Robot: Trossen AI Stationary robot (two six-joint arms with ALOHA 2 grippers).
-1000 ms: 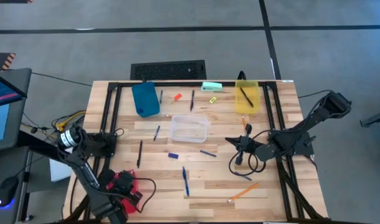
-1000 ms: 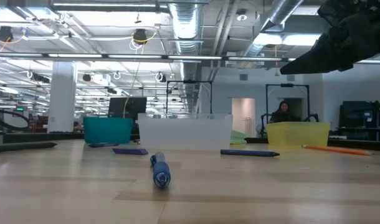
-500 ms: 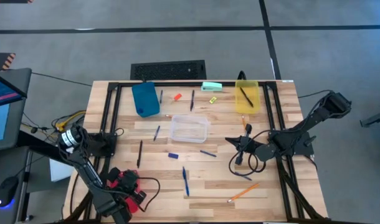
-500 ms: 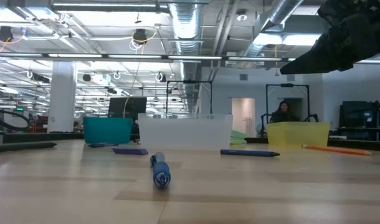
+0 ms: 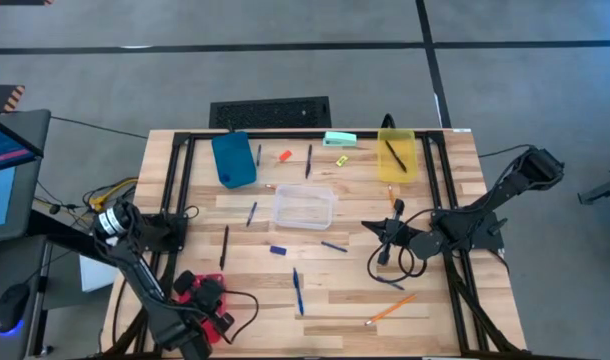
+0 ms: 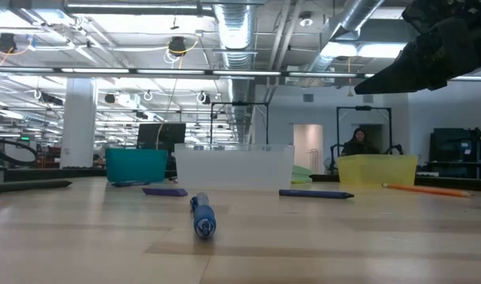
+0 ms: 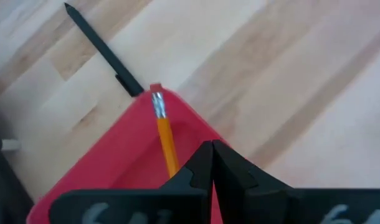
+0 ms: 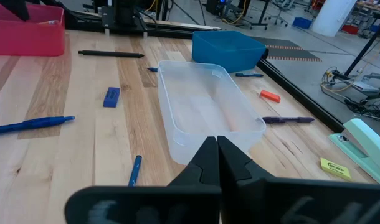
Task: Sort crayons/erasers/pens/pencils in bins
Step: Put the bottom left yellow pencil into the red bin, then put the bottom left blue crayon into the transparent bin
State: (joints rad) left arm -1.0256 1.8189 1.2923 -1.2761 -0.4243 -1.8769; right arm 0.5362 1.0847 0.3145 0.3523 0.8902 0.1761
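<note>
At the table's near left corner, my left gripper (image 7: 212, 149) hangs shut over the red bin (image 5: 200, 297). An orange pencil (image 7: 164, 130) lies in that bin, its metal end against the bin's corner rim. My right gripper (image 8: 216, 146) hovers shut to the right of the clear bin (image 5: 304, 207). Blue pens (image 5: 297, 290) (image 5: 334, 246) (image 5: 252, 213), a black pen (image 5: 224, 245), another pencil (image 5: 390, 308) and a blue eraser (image 5: 277, 250) lie on the wood. The blue bin (image 5: 233, 158) and the yellow bin (image 5: 396, 155) stand at the far side. My left gripper is shut just above the pencil's lower part (image 7: 172, 167), which runs under one finger. I cannot tell whether the finger touches it. The pencil's metal end (image 7: 157, 102) leans on the red bin's corner.
An orange-red eraser (image 5: 284, 155), a yellow eraser (image 5: 341, 159) and a mint-green stapler (image 5: 340, 139) lie near the far edge. A dark pen lies in the yellow bin. A keyboard (image 5: 270, 111) sits beyond the far edge. Cables (image 5: 390, 262) trail under my right arm.
My left gripper has rolled a little above the red bin and stayed shut. The right arm has kept still, and nothing on the table has moved.
</note>
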